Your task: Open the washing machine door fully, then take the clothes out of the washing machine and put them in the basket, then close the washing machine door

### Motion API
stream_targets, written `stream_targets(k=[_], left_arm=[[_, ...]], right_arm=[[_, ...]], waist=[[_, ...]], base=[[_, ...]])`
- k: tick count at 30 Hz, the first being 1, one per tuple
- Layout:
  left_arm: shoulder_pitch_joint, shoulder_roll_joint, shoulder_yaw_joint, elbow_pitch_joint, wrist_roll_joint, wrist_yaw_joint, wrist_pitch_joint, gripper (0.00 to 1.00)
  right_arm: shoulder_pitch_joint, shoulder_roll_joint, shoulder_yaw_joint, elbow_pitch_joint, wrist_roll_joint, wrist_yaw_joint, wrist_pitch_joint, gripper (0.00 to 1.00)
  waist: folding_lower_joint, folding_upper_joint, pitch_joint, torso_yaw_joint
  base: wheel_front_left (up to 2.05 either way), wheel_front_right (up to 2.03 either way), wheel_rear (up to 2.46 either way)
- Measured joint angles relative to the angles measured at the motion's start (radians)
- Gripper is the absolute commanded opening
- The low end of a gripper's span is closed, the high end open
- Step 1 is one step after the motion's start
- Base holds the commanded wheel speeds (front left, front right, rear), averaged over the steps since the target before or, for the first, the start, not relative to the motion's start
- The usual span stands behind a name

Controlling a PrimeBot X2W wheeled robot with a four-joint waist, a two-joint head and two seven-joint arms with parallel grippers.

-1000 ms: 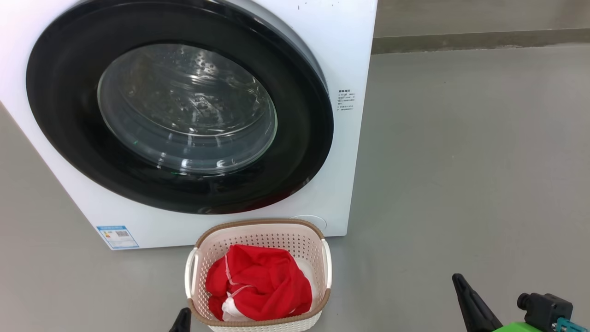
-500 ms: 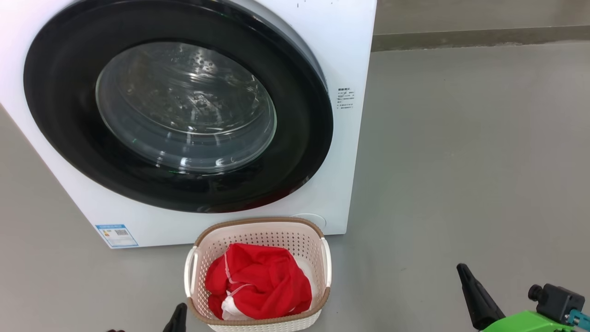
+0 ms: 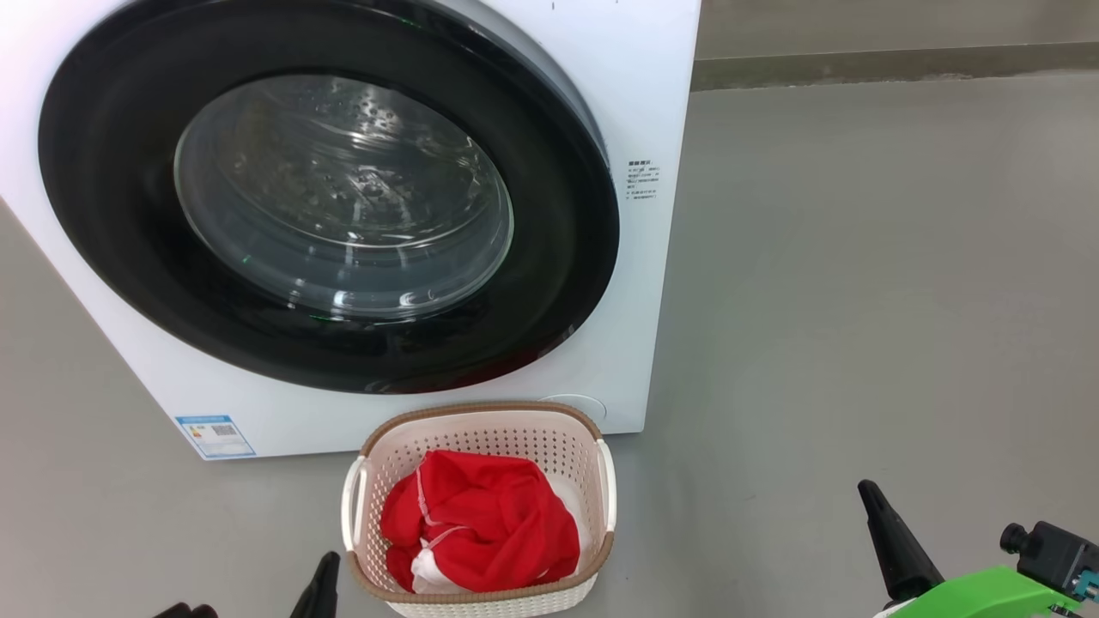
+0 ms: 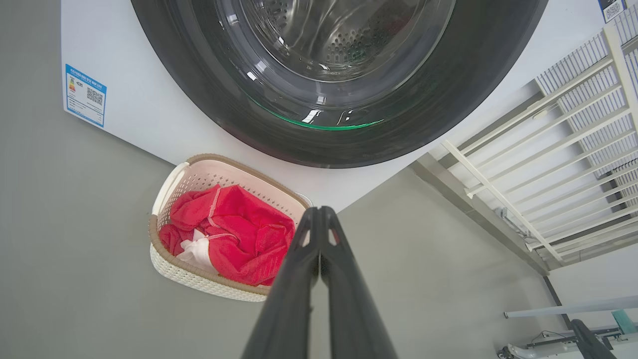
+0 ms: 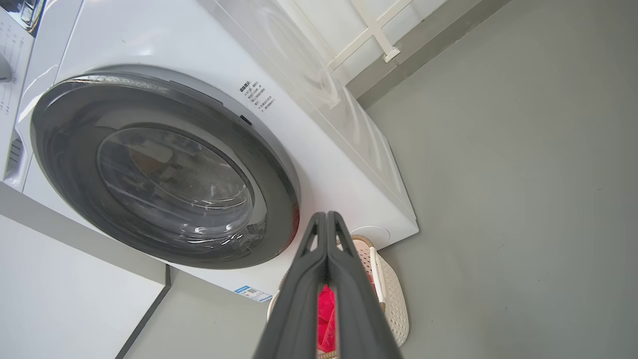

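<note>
Task judged complete: the clothes (image 3: 485, 524) lie in the basket (image 3: 481, 413) before the washing machine (image 3: 652, 86), the washing machine door (image 3: 335, 197) sits shut, my left gripper (image 4: 319, 214) and right gripper (image 5: 326, 219) closed, empty.

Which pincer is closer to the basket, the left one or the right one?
Left. The left pincer is just beside the near left corner of the basket; the right pincer is well off to its right, above the floor.

White washing machine (image 3: 635, 103); glossy black washing machine door (image 3: 112, 215); red clothes (image 3: 489, 524); cream perforated basket (image 3: 481, 442), brown rim; grey floor (image 3: 859, 300).
</note>
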Motion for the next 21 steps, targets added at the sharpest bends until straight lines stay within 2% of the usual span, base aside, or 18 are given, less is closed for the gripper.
stream_targets(k=[21], left_arm=[[-0.038, -0.024, 0.060, 0.029, -0.205, -0.050, 0.041, 0.00]], right_arm=[[-0.043, -0.005, -0.022, 0.019, 0.215, 0.000, 0.027, 0.00]], waist=[[0.0000, 0.0000, 0.009, -0.003]], base=[[0.00, 0.00, 0.00]])
